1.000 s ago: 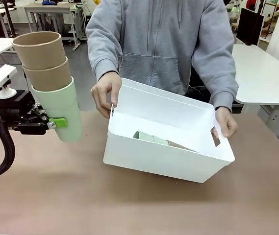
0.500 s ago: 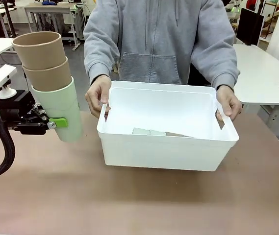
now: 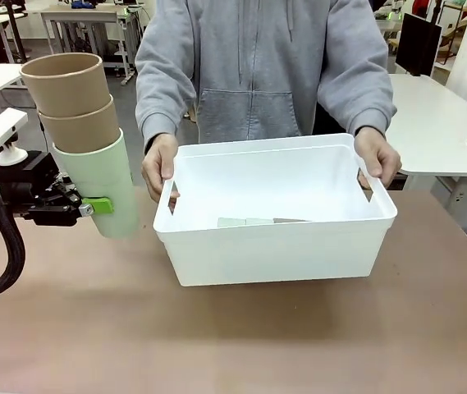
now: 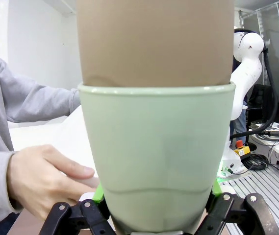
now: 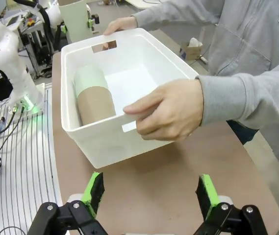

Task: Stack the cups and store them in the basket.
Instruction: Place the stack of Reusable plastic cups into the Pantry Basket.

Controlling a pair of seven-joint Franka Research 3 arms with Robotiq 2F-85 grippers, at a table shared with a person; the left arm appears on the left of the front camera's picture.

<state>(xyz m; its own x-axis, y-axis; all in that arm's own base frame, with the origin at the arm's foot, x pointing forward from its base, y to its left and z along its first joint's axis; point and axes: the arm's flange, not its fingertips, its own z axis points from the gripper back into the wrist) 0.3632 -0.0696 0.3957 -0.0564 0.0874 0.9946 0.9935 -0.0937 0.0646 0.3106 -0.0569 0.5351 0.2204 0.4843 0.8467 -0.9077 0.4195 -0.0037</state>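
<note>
**Stack in my left pincer, basket held by the person**

The table (image 3: 241, 345) is a plain brown top, matte and bare around the basket. Behind it the room is a workshop: white tables (image 3: 438, 115) to the far right and far left, a dark monitor (image 3: 418, 43) at the far right, and a grooved metal bench with cables (image 5: 12, 156) beside my right arm's side.

My left pincer (image 3: 93, 207) is pinching a stack of cups (image 3: 85, 139) held upright above the table's left side: a mint green cup (image 4: 156, 161) at the bottom, with two tan-brown ones nested in it. My right pincer (image 5: 150, 191) is spread wide with nothing between its green pads, hovering over the table just beside the basket's right end.

The basket (image 3: 274, 246) is in the air above mid-table, level; the person's left hand (image 5: 171, 111) and right hand (image 3: 159, 164) grip its two end handles. Inside lies a second stack on its side (image 5: 94, 95), a tan-brown cup with a mint one; I cannot tell how many cups it counts.

From the front the near wall hides most of that stack. My left wrist view is blocked by the cup, its top cut off
</note>
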